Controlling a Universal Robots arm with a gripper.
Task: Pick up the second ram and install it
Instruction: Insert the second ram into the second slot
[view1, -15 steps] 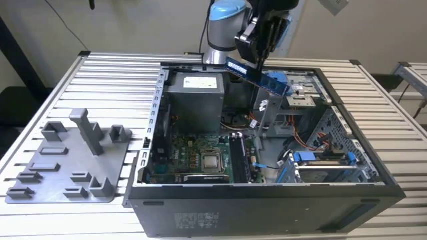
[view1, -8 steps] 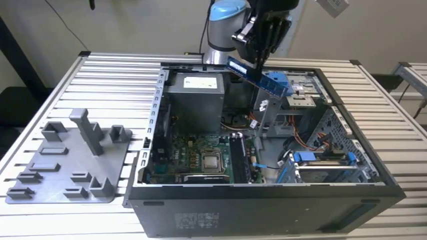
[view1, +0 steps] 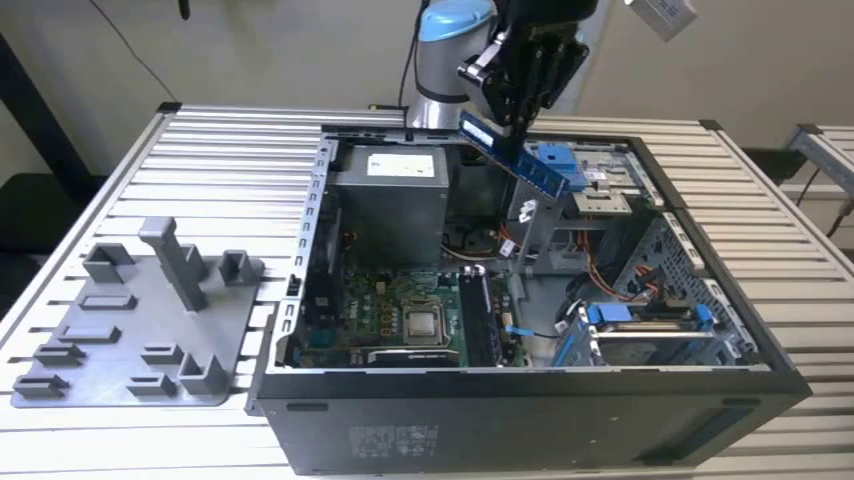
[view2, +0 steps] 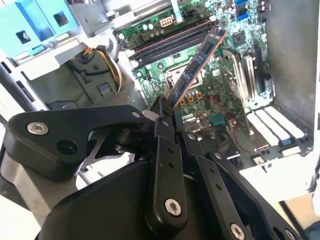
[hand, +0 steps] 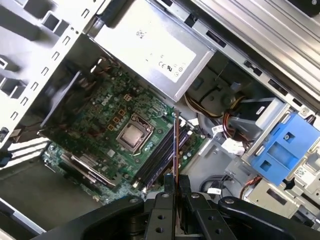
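Observation:
My gripper hangs over the back half of the open computer case, shut on the second ram. The ram is a long, thin, dark blue stick, held near its middle and slanting down toward the exterior view's right. In the second wrist view the ram juts out from the fingertips over the green motherboard. In the first wrist view I see the ram edge-on, lined up near the dark memory slots beside the silver processor.
A grey power supply fills the case's back corner. Blue drive brackets and cables crowd the case on the exterior view's right. A grey holder tray with upright blocks lies on the slatted table at the exterior view's left.

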